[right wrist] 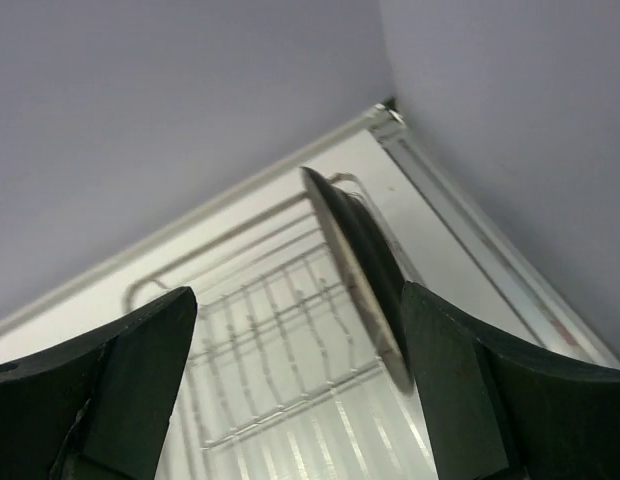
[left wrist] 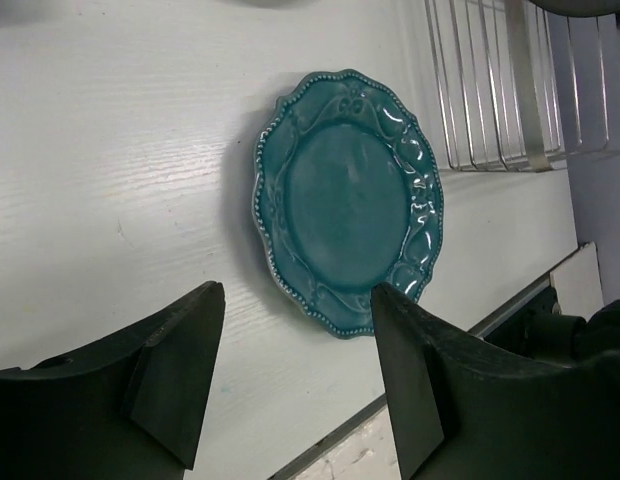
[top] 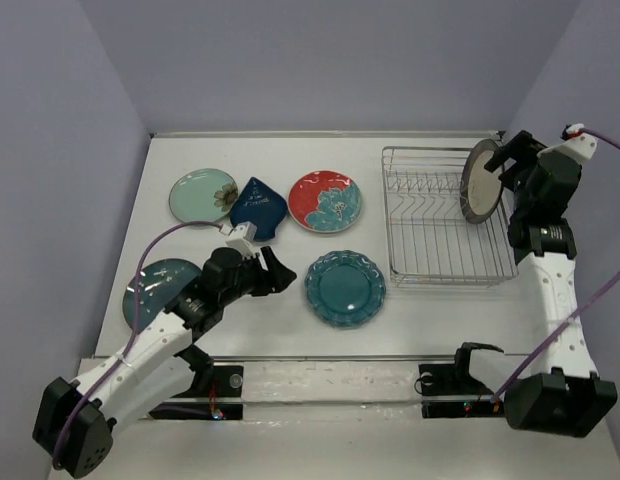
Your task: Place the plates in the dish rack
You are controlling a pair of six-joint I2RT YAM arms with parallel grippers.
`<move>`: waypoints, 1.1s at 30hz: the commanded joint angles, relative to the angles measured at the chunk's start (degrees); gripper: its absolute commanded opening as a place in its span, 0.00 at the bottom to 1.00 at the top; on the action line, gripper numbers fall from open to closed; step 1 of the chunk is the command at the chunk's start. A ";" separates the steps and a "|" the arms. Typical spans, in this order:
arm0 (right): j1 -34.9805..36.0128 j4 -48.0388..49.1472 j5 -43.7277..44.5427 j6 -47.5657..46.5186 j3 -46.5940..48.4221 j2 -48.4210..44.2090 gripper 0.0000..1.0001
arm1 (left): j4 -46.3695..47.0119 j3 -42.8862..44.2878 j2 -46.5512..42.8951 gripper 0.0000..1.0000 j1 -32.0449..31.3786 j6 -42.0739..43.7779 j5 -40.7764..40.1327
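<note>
A cream plate with a brown rim (top: 480, 180) stands on edge at the right end of the silver wire dish rack (top: 437, 262). My right gripper (top: 507, 160) is open just beside it. In the right wrist view the plate (right wrist: 355, 255) rises close to the right finger, with the rack (right wrist: 260, 330) below the open gripper (right wrist: 298, 300). A teal scalloped plate (top: 345, 288) lies flat on the table. My left gripper (top: 280, 270) hovers left of it, open and empty. The left wrist view shows this plate (left wrist: 345, 200) just beyond the open gripper (left wrist: 295, 300).
Along the back lie a mint-green plate (top: 203, 195), a navy teardrop plate (top: 258, 208) and a red floral plate (top: 325, 200). A blue-teal round plate (top: 158, 285) lies partly under my left arm. The rack's corner (left wrist: 490, 90) shows in the left wrist view. Walls close in at back and right.
</note>
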 commanded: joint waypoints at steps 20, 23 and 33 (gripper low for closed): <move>3.42 4.02 -36.82 14.89 -24.34 -22.18 0.87 | 25.46 3.17 36.02 0.68 -8.81 -3.65 -0.62; 3.42 4.20 -37.52 14.89 -25.30 -22.98 0.86 | 30.02 1.77 39.00 0.63 -8.89 -5.06 -0.62; 3.42 4.02 -39.46 15.33 -26.36 -25.17 0.85 | 39.36 -2.72 42.80 0.17 -8.98 -8.14 -2.55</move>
